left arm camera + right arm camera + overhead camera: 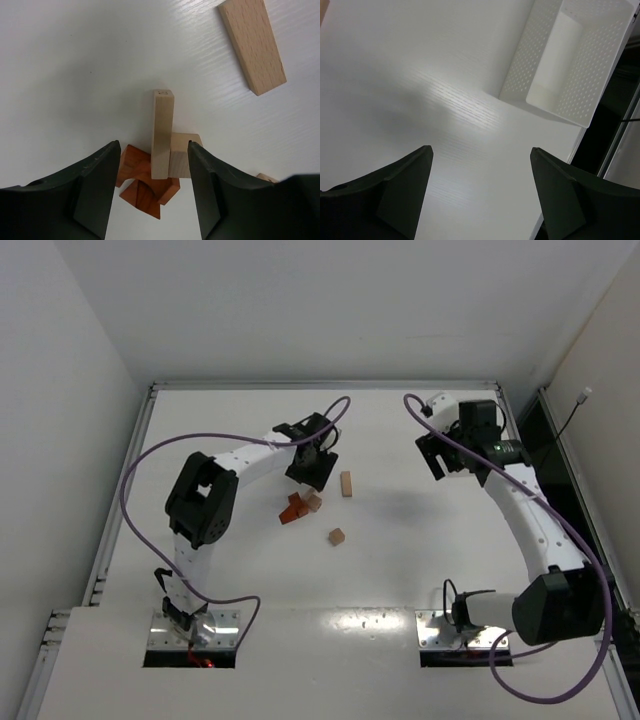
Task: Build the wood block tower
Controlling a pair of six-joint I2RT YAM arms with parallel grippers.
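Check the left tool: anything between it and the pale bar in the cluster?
Nothing visible above it: the left tool is half open and straddles the pale bar. But a tan cube sits against one side of the bar, between it and that jaw, and reddish-brown blocks lie by the other jaw. Closing may catch them.

Own gripper (154, 155) half open, fingers (95, 190) closing, neither touching wood. Between them: pale tan bar (162, 132), near end over reddish-brown blocks (145, 190); upright or leaning, cannot tell. Beside it, tan cube (184, 156) against bar's right side, close to my right finger. Upper right: second tan bar (252, 45) flat on white table (75, 75), well apart from cluster. Sliver of another tan piece (265, 177) past right finger.
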